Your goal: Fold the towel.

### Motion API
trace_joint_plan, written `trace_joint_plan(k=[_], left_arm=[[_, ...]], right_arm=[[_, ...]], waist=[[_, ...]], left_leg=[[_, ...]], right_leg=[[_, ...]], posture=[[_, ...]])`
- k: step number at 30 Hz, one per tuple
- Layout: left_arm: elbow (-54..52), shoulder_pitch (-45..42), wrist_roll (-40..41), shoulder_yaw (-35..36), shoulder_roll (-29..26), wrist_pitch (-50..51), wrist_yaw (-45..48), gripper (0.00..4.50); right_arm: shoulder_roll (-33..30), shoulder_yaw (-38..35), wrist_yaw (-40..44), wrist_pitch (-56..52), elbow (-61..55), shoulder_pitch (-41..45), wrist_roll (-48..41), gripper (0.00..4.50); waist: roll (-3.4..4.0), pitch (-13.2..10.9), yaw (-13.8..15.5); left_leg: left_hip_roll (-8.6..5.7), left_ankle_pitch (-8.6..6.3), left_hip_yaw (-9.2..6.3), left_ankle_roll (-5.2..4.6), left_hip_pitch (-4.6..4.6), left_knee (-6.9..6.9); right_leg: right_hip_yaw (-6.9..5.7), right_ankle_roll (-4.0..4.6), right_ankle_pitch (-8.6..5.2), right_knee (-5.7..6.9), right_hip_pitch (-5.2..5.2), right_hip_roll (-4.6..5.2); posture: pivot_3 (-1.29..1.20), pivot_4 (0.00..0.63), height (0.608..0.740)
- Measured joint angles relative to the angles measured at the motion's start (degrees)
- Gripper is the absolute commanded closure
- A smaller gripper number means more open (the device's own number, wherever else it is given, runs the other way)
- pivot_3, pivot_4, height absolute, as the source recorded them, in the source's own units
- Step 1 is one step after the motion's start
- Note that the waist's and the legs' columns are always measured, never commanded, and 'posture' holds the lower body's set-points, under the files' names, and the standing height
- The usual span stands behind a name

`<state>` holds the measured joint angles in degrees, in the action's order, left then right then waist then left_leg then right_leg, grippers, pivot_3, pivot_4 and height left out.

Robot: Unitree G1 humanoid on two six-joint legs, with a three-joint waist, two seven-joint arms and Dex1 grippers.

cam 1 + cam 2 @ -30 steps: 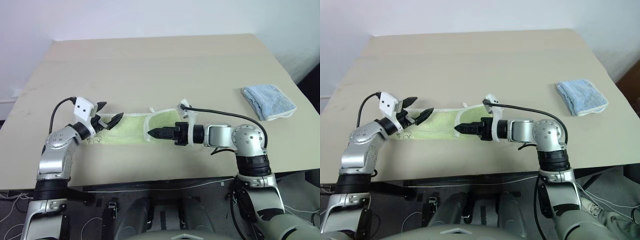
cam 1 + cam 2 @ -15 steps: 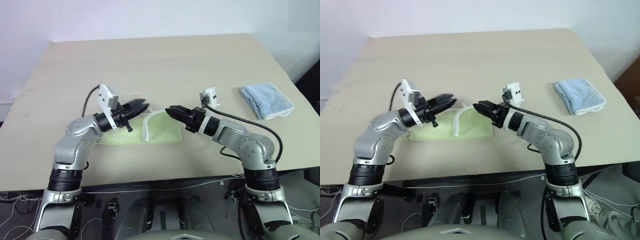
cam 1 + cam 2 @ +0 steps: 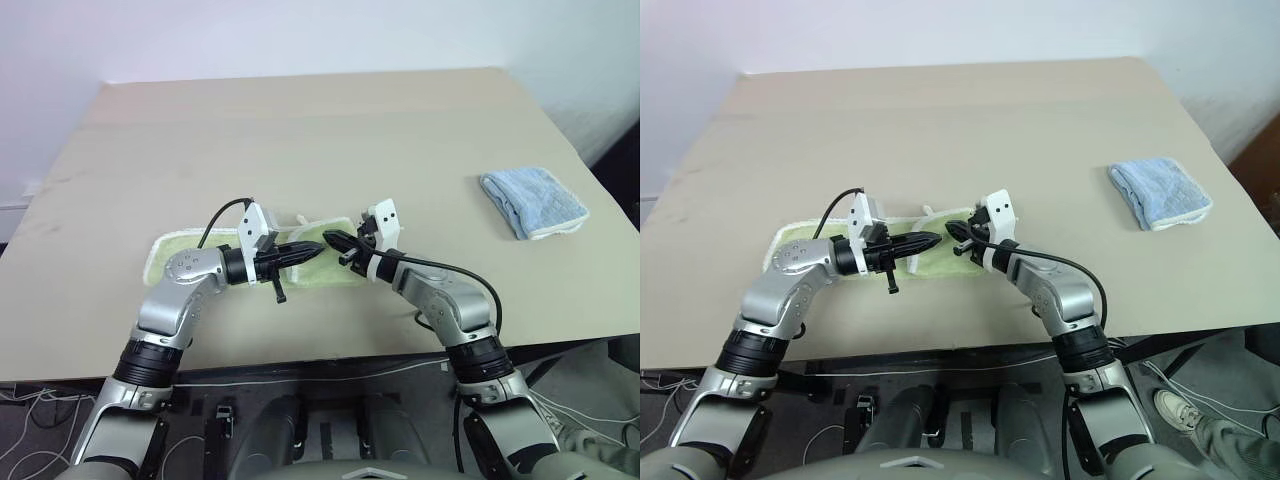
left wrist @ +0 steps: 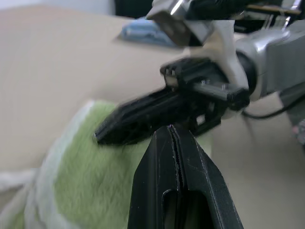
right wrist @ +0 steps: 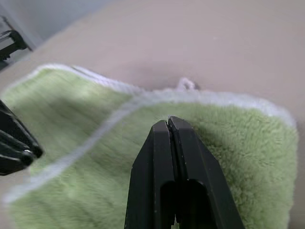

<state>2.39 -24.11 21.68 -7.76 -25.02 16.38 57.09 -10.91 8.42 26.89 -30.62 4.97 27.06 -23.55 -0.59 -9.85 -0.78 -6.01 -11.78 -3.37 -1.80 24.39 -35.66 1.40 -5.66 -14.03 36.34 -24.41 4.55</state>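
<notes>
We see the light green terry towel (image 3: 200, 250) lying on the near middle of the tan table (image 3: 300, 130), stretched into a long narrow band with white stitched edging. Its right end is turned back over itself, so a doubled patch sits there, and a small white loop (image 3: 301, 219) pokes out at the far edge of that fold.

Above this folded part our two grippers meet, tips pointing at each other and nearly touching. The left gripper (image 3: 312, 251) reaches in from the left, roughly level, with its two black fingers pressed together; in the left wrist view they form one closed wedge with only a thin seam between them, and no cloth is visible in that seam. The right gripper (image 3: 332, 239) comes in from the right, and its fingers (image 5: 172, 143) are likewise pressed tight together over the green pile. Neither pair has pinched any fabric.

Well apart, toward the right edge of the table, lies a smaller light blue folded cloth (image 3: 535, 202).
</notes>
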Motion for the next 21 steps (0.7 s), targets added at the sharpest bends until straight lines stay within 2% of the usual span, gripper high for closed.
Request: trace_joint_plan(k=[6, 10, 16, 18, 19, 21], left_arm=[[12.6, 0.3, -5.4, -2.2, 4.2, -6.9, -1.4, 4.50], [15.6, 0.0, -9.1, -3.3, 4.8, -13.5, -2.4, 4.50], [17.5, -0.3, -9.2, -2.1, 5.2, -14.8, -2.7, 4.50], [18.1, -0.7, -8.6, -0.9, 5.7, -14.9, -3.8, 4.50], [18.2, -1.1, -8.5, 0.2, 6.1, -14.8, -5.2, 4.33], [17.9, -2.0, -7.4, 2.6, 6.8, -14.0, -7.6, 3.94]], right_arm=[[2.6, 0.4, -0.8, 3.5, 4.2, 0.1, 4.2, 4.47], [3.1, 0.6, -0.8, 4.8, 5.3, 0.1, 6.5, 4.47], [2.9, 1.5, 1.2, 5.0, 5.3, -0.5, 8.2, 4.47], [3.1, 1.1, 2.2, 4.0, 4.7, -0.6, 7.3, 4.10], [3.2, -0.1, 3.4, 1.7, 3.5, -0.6, 4.9, 3.92], [3.1, -2.5, 6.6, -3.2, -0.3, -0.9, -1.1, 3.29]], waist=[[0.00, 0.0, 0.0], [0.04, 0.1, 0.1], [0.05, 0.1, -0.1], [0.05, 0.1, -0.1], [0.04, 0.1, 0.0], [0.03, 0.0, 0.0]], left_leg=[[-0.01, 0.01, -0.01, 0.01, -0.04, -0.02], [0.00, -0.08, -0.01, 0.13, -0.62, 0.02], [0.02, -0.10, -0.09, 0.14, -1.07, 0.07], [0.02, -0.10, -0.10, 0.14, -1.06, 0.06], [0.02, -0.09, -0.10, 0.14, -1.01, 0.06], [0.02, -0.09, -0.11, 0.13, -0.89, 0.05]], right_leg=[[-0.01, 0.00, 0.00, 0.04, 0.00, -0.01], [-0.01, 0.00, 0.00, 0.01, 0.38, 0.01], [-0.03, 0.02, -0.02, -0.04, 0.87, 0.00], [-0.03, 0.01, -0.02, -0.04, 0.86, -0.01], [-0.03, 0.00, -0.01, -0.03, 0.83, -0.01], [-0.03, -0.01, -0.01, -0.03, 0.77, -0.01]], posture=[[0.00, 0.150, 0.740], [0.00, 0.150, 0.740], [0.00, 0.150, 0.740], [0.00, 0.150, 0.740], [0.00, 0.150, 0.740], [0.00, 0.150, 0.740]])
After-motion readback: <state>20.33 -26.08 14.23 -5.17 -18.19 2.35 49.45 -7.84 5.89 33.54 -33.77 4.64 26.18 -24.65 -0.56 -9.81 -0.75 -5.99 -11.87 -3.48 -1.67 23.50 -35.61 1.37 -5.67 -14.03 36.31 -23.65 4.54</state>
